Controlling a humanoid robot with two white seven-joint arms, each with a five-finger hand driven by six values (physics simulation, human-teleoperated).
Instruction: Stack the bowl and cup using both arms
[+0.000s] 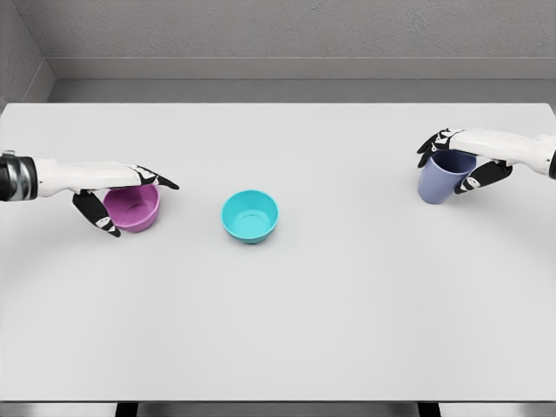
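I am looking first at the teal bowl (250,215), which is sitting upright and open on the tabletop (287,330), nearest to me and roughly midway between my two hands. Everything is turning on that bowl as the likely stacking base: it is lying to the right of my left hand (122,201) and well to the left of my right hand (459,165), with the left one clearly nearer. My left hand is reaching in flat from the left edge, fingers over the far rim of the purple bowl (133,208) and thumb down its near side, apparently clasping it. Farther back, my right hand is wrapping the blue cup (441,177) near its rim, fingers curled around it, the cup upright, forearm coming in level from the right.
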